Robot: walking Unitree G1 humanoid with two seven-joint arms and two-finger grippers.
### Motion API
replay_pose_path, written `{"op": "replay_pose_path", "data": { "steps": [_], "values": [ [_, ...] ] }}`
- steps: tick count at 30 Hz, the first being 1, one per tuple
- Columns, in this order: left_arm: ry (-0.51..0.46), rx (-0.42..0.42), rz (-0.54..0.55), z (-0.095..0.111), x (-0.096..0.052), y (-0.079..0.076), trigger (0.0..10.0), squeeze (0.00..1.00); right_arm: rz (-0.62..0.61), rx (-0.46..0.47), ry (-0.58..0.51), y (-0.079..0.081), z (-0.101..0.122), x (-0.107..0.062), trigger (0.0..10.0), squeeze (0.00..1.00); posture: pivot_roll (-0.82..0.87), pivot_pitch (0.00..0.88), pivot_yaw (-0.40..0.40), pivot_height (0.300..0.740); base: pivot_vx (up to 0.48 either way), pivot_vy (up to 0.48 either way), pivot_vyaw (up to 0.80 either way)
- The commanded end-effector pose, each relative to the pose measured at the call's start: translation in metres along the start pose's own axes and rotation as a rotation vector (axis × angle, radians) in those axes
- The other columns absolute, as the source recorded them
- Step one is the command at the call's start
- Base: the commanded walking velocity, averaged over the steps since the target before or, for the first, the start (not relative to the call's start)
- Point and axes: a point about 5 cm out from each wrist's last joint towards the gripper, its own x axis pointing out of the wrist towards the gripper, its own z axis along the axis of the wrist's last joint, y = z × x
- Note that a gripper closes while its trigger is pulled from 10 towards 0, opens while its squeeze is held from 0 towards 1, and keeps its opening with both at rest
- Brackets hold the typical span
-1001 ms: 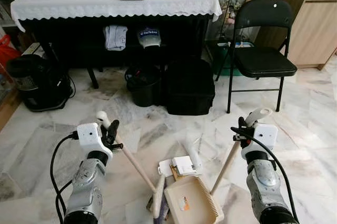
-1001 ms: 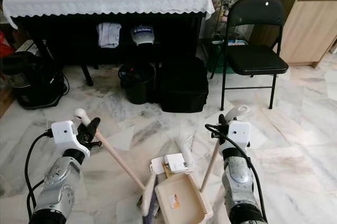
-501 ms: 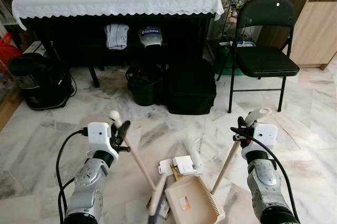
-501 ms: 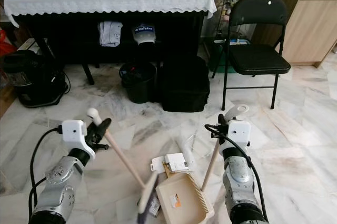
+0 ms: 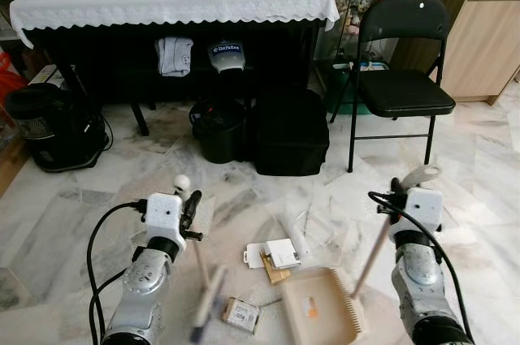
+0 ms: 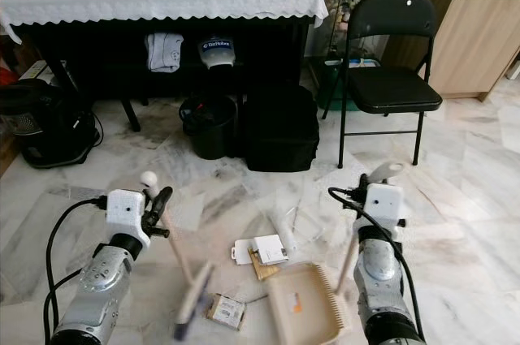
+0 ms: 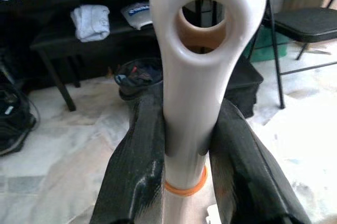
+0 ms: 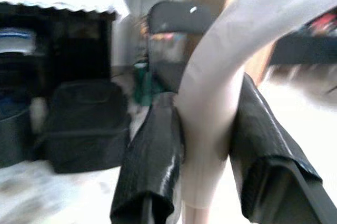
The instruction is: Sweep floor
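Marble floor (image 5: 97, 199) with grey veining carries a black folding chair (image 5: 402, 77) and a cloth-covered table (image 5: 175, 0) at the far side. Left gripper (image 5: 188, 209) is clamped on the broom (image 5: 199, 280): a pale wooden shaft with a white looped end, running down toward the robot, its head blurred. Right gripper (image 5: 400, 196) is clamped on the beige dustpan (image 5: 321, 314), handle slanting up, pan flat beside scattered paper litter (image 5: 272, 254).

Head stereo downward; wrist cameras along jaws.
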Motion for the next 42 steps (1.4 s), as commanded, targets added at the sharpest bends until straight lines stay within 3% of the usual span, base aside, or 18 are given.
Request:
{"op": "replay_pose_path", "data": {
  "steps": [1, 4, 9, 21, 34, 42],
  "values": [
    [-0.023, -0.001, 0.004, 0.003, 0.001, -0.001, 10.0, 0.00, -0.052, -0.037, -0.047, -0.009, 0.007, 0.003, 10.0, 0.00, -0.08, 0.000, -0.009, 0.740, 0.000, 0.000, 0.00],
    [-0.029, 0.008, 0.015, 0.002, 0.001, 0.000, 10.0, 0.00, -0.115, -0.048, -0.029, -0.014, 0.004, 0.002, 10.0, 0.00, -0.07, 0.000, -0.007, 0.740, 0.000, 0.000, 0.00],
    [-0.043, 0.027, 0.027, 0.005, 0.002, 0.004, 10.0, 0.00, -0.120, -0.073, -0.006, -0.010, -0.002, -0.002, 10.0, 0.00, -0.06, 0.000, 0.001, 0.740, 0.000, 0.000, 0.00],
    [-0.057, 0.028, 0.040, 0.009, 0.006, 0.007, 10.0, 0.00, -0.090, -0.038, 0.025, -0.001, -0.009, -0.006, 10.0, 0.00, -0.06, 0.000, 0.012, 0.740, 0.000, 0.000, 0.00],
    [-0.063, 0.025, 0.046, 0.007, 0.000, 0.008, 10.0, 0.00, -0.104, -0.041, 0.015, -0.008, -0.002, 0.005, 10.0, 0.00, -0.06, 0.000, 0.016, 0.740, 0.000, 0.000, 0.00],
    [-0.058, 0.024, 0.048, 0.005, -0.001, 0.010, 10.0, 0.00, -0.079, 0.005, -0.019, -0.001, 0.010, 0.016, 10.0, 0.00, -0.06, 0.000, 0.017, 0.740, 0.000, 0.000, 0.00]
  ]
}}
